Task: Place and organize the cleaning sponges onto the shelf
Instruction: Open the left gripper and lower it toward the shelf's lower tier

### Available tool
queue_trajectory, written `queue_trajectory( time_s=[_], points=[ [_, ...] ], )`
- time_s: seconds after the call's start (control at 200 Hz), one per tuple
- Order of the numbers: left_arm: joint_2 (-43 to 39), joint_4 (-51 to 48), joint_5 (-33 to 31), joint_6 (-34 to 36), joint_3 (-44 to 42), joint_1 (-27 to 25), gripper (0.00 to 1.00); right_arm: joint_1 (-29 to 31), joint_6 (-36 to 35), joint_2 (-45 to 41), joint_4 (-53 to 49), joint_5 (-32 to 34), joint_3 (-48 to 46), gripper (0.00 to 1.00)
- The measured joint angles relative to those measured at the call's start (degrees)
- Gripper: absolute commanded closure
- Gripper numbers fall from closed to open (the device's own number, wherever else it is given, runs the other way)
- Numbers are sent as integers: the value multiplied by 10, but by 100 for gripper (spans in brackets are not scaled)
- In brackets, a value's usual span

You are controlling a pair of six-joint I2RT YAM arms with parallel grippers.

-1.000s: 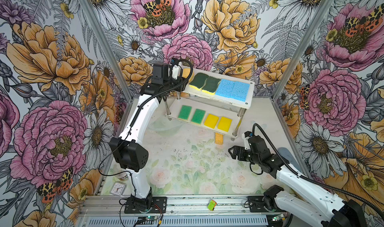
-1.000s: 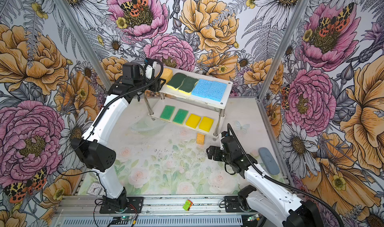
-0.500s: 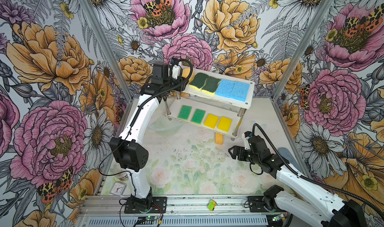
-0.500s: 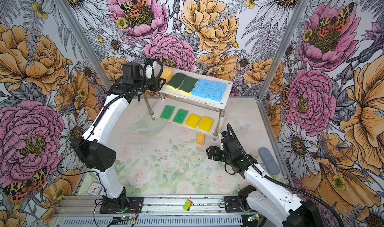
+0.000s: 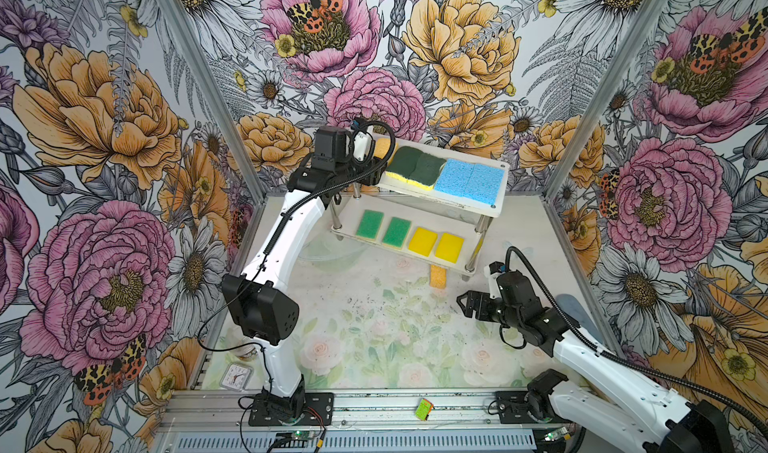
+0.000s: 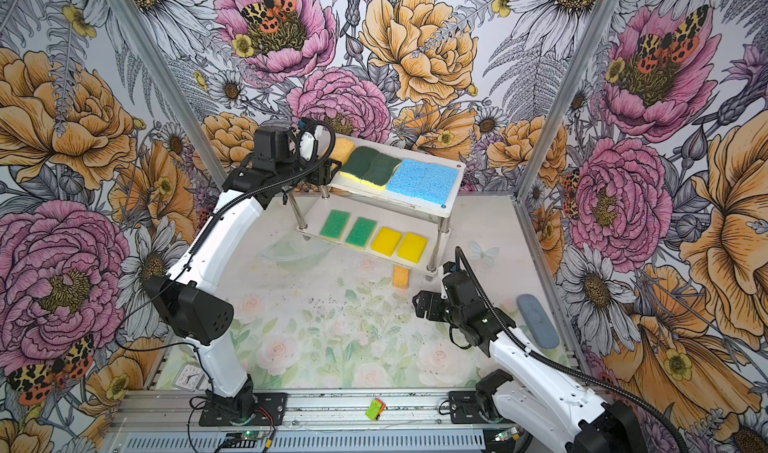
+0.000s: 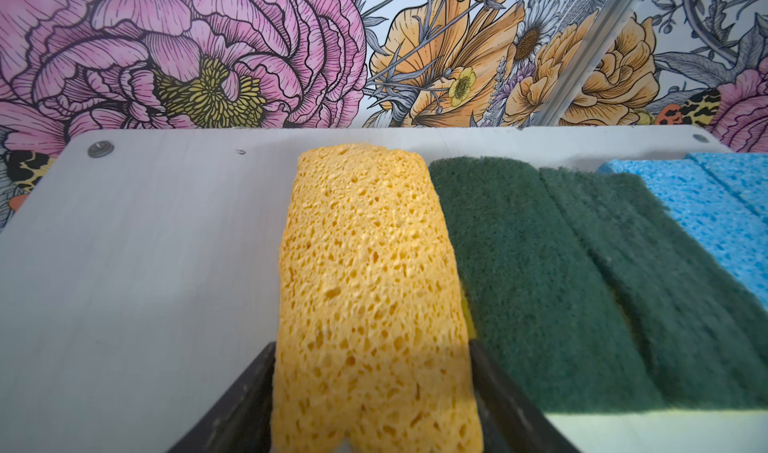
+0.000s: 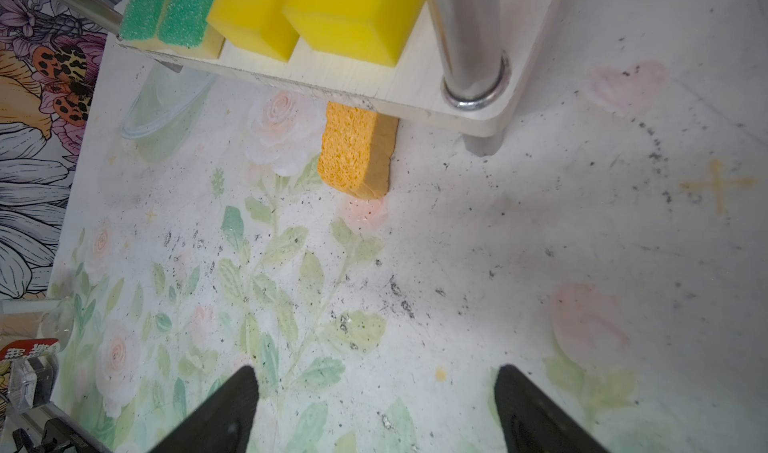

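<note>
The white shelf (image 5: 465,205) stands at the back. Its top board (image 7: 145,243) carries two dark-green wavy sponges (image 5: 415,166), two blue sponges (image 5: 471,176) and, at the left end, an orange sponge (image 7: 365,243) lying flat against the dark-green ones. My left gripper (image 7: 371,343) reaches over that end, and its jaws lie against both long sides of the orange sponge (image 5: 383,147). The lower board (image 8: 415,85) holds two green-topped sponges (image 5: 382,228) and two yellow ones (image 5: 436,243). A second orange sponge (image 8: 349,152) lies on the table, half under the shelf. My right gripper (image 8: 376,372) hovers open and empty in front of it.
A clear bowl (image 8: 162,110) sits under the shelf's left part. A small clock (image 5: 235,375) lies at the front left. A grey-blue oblong object (image 6: 538,322) rests by the right wall. A small green and orange item (image 5: 424,409) lies on the front rail. Flowered walls close in three sides.
</note>
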Motion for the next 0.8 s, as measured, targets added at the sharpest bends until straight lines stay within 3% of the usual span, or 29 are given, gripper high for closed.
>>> queue_trajectory(
  time_s=[0.545,0.671,0.801],
  points=[
    [-49,3,-47,-16,-31,-4,22,0,0,0,0,0,0,9],
    [-89,13,-53,-20,-69,-12,20,0,0,0,0,0,0,9],
    [-164,45,-63,-32,-163,-34,18,0,0,0,0,0,0,9]
  ],
)
